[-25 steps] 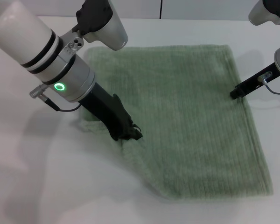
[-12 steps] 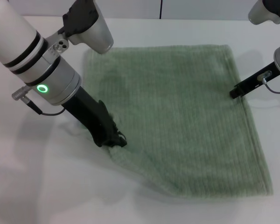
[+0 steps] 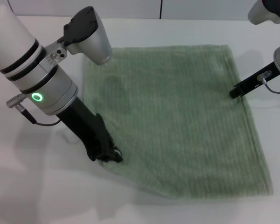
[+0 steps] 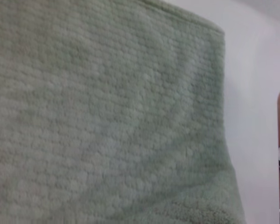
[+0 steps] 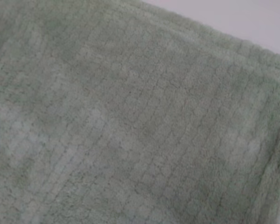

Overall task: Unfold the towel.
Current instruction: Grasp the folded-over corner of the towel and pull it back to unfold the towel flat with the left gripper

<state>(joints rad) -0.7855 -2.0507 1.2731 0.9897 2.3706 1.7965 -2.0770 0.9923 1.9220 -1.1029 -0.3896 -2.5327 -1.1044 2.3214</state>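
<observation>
At lower left of the head view I see my left gripper (image 3: 113,157) down at the towel's (image 3: 177,116) near-left edge, tips together and pinched on the hem. Towel lies spread nearly flat on the white table (image 3: 144,212), filling frame centre to right; its lower-left edge runs diagonally. Far right, at mid-height, right gripper (image 3: 234,93) sits at the towel's right edge; its fingers are shut. Both wrist cams show green terry and white table.
</observation>
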